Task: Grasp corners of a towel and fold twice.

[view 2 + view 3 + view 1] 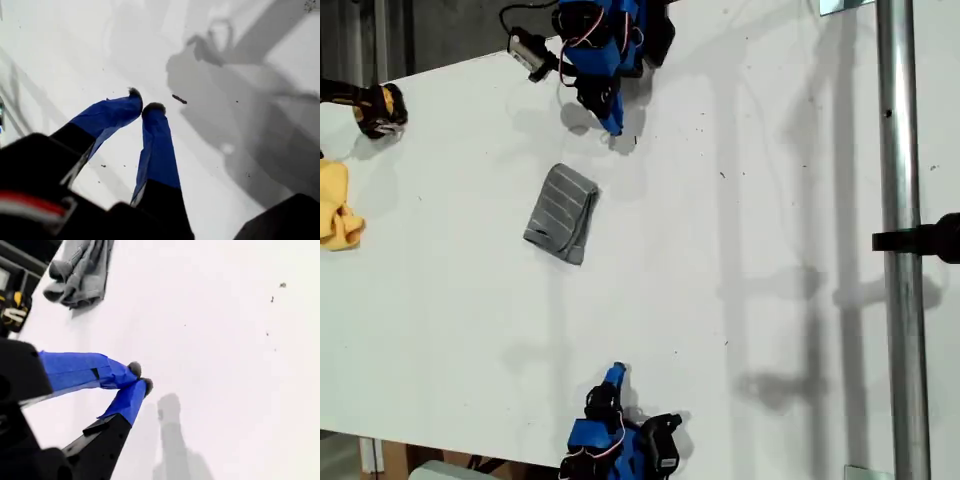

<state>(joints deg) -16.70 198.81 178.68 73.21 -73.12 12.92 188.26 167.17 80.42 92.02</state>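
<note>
Near the middle of the table, toward the exterior view's left, you see the towel lying folded into a small grey bundle, apart from both arms. My first end effector is closed on nothing over bare table. My second end effector is likewise closed and empty, well apart from the towel. A yellow cloth lies at the exterior view's left edge.

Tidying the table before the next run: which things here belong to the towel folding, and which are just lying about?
Belongs:
towel, already folded
my first gripper
my second gripper

Lying about:
yellow cloth
black and yellow tool
</note>
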